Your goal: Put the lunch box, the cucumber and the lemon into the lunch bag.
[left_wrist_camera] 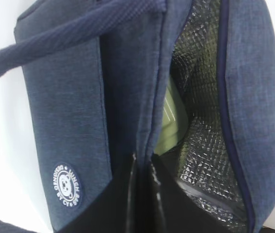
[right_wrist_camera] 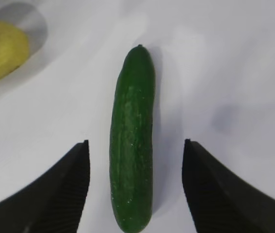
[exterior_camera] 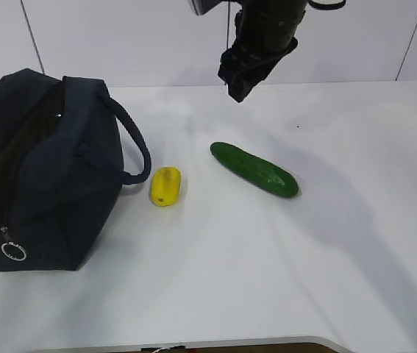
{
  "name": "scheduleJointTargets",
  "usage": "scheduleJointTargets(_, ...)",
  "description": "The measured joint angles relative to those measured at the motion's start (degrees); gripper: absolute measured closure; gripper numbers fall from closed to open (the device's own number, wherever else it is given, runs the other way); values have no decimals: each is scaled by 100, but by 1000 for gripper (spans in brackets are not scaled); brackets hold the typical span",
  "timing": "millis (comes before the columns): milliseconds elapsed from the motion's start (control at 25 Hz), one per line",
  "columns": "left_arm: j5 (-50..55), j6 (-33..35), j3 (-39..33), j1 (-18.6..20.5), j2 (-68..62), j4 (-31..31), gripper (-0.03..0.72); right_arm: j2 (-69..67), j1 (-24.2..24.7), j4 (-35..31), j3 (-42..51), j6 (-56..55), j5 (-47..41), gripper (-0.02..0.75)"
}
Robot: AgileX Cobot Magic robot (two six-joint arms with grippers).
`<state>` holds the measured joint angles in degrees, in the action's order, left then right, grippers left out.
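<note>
On the white table you are at the cucumber step: the right gripper hangs wide open and empty, jaws astride the cucumber. Lower and close. The lunch bag waits at 9 o'clock, the lemon between.

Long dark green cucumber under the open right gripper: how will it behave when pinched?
The long dark green cucumber looks stiff, so it probably lifts without sagging. Its glossy skin may slip. Round and lying free on the white table, it may roll if one finger touches first.
</note>
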<state>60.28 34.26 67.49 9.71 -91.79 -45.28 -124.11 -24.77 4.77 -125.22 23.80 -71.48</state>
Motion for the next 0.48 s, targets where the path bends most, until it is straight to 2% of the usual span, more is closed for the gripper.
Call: scheduleJointTargets(480, -23, 0, 0, 0, 0, 0, 702, -884, 0, -126, 174, 177, 10, 258)
